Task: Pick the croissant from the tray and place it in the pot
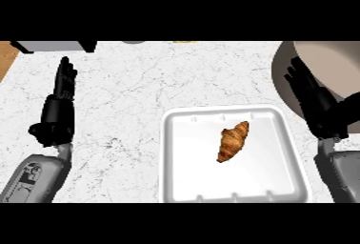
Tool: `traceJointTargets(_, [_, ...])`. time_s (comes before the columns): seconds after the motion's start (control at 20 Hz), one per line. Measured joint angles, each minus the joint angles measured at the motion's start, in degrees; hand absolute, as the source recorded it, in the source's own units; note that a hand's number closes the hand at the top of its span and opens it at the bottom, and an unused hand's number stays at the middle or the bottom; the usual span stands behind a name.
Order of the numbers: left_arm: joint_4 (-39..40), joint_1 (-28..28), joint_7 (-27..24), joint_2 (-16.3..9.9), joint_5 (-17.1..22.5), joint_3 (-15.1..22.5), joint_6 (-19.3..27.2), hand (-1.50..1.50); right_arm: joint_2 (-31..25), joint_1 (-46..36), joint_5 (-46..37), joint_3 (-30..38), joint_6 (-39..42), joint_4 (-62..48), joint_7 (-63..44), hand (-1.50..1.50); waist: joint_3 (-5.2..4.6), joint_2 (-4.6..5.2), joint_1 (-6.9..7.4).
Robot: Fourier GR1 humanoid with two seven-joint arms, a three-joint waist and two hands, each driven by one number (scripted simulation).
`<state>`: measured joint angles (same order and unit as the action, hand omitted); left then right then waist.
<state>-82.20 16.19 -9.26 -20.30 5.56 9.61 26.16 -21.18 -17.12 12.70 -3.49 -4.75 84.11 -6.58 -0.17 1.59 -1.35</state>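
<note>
Golden-brown croissant [233, 141] lying near the middle of the white tray [184, 157], a little right of centre, long axis running from upper right to lower left, thinner tip toward the top. Nothing else on the tray, and neither hand touching the pastry. Pot [290, 86] at the upper right of the marble counter [147, 90], only part of its rim and pale inside in view, just beyond the tray's far right corner. Right hand [313, 102] over the pot's near edge, fingers straight and held close together, holding nothing. Left hand [62, 95] at the far left of the counter, well apart from the tray, fingers straight and pointing up, at rest and empty. Pick not yet begun. Probably light, flaky and easily crushed, so best pinched across the thick middle, thumb on one long side and fingers on the other, rather than by a fragile tip. Likely to shed crumbs or dent if squeezed hard; crust dry enough to offer grip, not slippery. Tray apparently light too, so liable to slide if nudged while reaching in. Short carry to the pot afterwards.
</note>
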Motion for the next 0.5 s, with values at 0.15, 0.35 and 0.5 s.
traceJointTargets(0.15, [-0.6, -0.8, 2.3, 0.3, 1.1, -0.4, -1.2, 0.00, 0.3, 2.9, -2.1, 2.1, -2.9, -0.3, 3.7, 1.50, 0.10, -0.87, 0.59])
traceJointTargets(0.35, [-2.0, -1.2, 6.9, -1.0, 4.5, -2.5, -3.2, 0.00, -3.2, 6.5, -8.5, 5.2, -7.7, -2.2, 10.3, 1.50, -0.24, -1.02, 1.01])
traceJointTargets(0.5, [-3.0, -2.1, 10.0, -1.4, 7.3, -3.3, -5.1, 0.00, -3.2, 10.2, -15.0, 6.3, -15.4, -5.2, 13.7, -1.50, -0.08, -1.29, 1.18])
